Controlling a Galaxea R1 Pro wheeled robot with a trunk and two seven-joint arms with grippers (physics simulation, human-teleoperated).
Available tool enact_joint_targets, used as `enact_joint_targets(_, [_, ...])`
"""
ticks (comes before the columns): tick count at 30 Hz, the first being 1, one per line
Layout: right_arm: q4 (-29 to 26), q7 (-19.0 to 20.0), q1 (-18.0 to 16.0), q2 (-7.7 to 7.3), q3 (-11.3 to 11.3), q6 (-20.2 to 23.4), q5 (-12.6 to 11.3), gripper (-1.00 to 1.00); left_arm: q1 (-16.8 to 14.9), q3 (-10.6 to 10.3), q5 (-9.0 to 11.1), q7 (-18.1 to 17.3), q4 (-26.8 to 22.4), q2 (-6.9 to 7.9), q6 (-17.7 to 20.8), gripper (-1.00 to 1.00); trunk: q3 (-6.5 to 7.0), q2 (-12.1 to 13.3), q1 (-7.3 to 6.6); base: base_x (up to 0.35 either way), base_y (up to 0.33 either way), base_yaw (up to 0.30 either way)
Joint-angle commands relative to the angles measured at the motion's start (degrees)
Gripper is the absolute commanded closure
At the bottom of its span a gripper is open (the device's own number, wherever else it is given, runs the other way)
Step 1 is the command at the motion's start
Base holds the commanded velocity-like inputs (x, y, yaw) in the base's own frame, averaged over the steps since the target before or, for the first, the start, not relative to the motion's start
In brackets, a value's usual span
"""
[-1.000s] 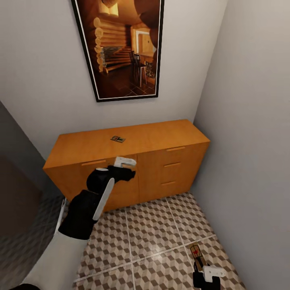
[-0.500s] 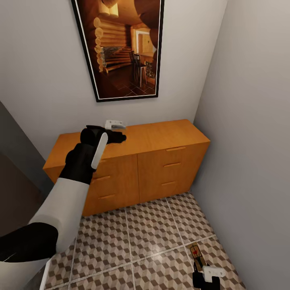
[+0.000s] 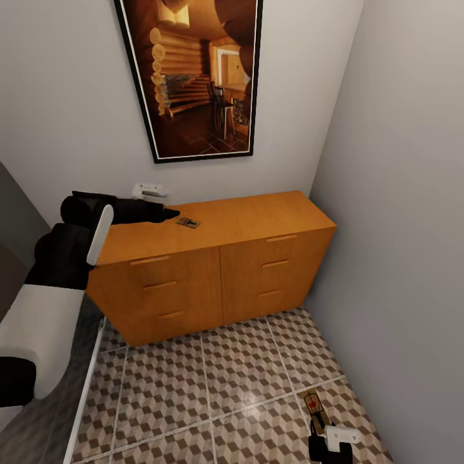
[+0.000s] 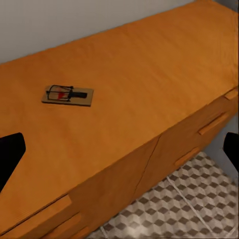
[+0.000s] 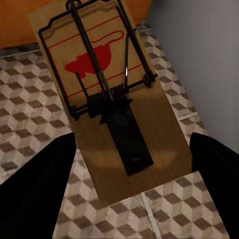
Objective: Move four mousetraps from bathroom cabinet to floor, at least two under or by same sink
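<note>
Left tool (image 3: 169, 213) swung left, fingers spread, beside mousetrap (image 3: 188, 223) mid cabinet (image 3: 258, 219) top, edges distant.

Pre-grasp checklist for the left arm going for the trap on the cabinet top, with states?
1. Target visible: mousetrap lies flat on the cabinet top, seen clearly from the left wrist. Ok.
2. Left gripper free: fingers apart, nothing between them. Ok.
3. Alignment: gripper sits beside the trap, not over it. Not ok.
4. Path clear: bare cabinet top around the trap. Ok.
5. Right gripper load: a second mousetrap lies between its fingers near the bathroom floor; whether they clamp it, and whether it rests on the tiles, cannot tell.
6. Drawers: shut, so contents cannot tell.
</note>
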Motion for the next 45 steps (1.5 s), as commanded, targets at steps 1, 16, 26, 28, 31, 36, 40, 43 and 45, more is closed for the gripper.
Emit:
enact_joint_targets(1, [0.0,-0.2,0.0,0.02,0.5,0.0,-0.5,1.00,-0.1,-0.1,0.6,-4.0,-0.8,2.19,0.3,-1.00,-0.06,-0.1,0.01,0.000,0.000,0.000])
enact_joint_targets(16, [0.0,-0.1,0.0,0.17,0.5,1.3,-0.4,1.00,-0.1,-4.1,-17.3,-52.1,-7.6,18.30,-6.5,-1.00,-0.06,-0.1,0.01,0.000,0.000,0.000])
enact_joint_targets(26, [0.0,-0.1,0.0,0.17,0.6,1.4,-0.3,1.00,0.0,-4.2,-35.9,-67.5,-6.7,17.70,-19.9,-1.00,-0.06,-0.1,0.01,0.000,0.000,0.000])
enact_joint_targets(28, [0.0,-0.1,0.0,0.18,0.6,1.4,-0.3,1.00,0.0,-4.2,-36.6,-67.5,-6.6,17.54,-20.3,-1.00,-0.06,-0.1,0.01,0.000,0.000,0.000])
enact_joint_targets(31, [0.0,-0.1,0.0,0.19,0.6,1.4,-0.3,1.00,0.0,-4.3,-37.4,-67.5,-6.7,17.36,-20.8,-1.00,-0.06,-0.1,0.01,0.000,0.000,0.000])
enact_joint_targets(36, [0.0,0.0,0.0,0.13,0.6,1.4,-0.3,1.00,0.0,-4.3,-37.7,-67.5,-6.7,17.30,-21.1,-1.00,-0.06,-0.1,0.01,0.000,0.000,0.000])
enact_joint_targets(40, [0.0,0.0,0.0,0.05,0.6,1.4,-0.3,1.00,0.0,-4.3,-37.7,-67.5,-6.7,17.28,-21.2,-1.00,-0.06,-0.1,0.01,0.000,0.000,0.000])
enact_joint_targets(43, [0.0,0.0,0.0,-0.02,0.5,1.3,-0.3,1.00,0.0,-4.3,-37.8,-67.5,-6.8,17.27,-21.2,-1.00,-0.06,-0.1,0.01,0.000,0.000,0.000])
enact_joint_targets(45, [0.0,0.0,0.0,-0.04,0.5,1.3,-0.4,1.00,0.0,-4.3,-37.8,-67.5,-6.8,17.27,-21.2,-1.00,-0.06,-0.1,0.01,0.000,0.000,0.000])
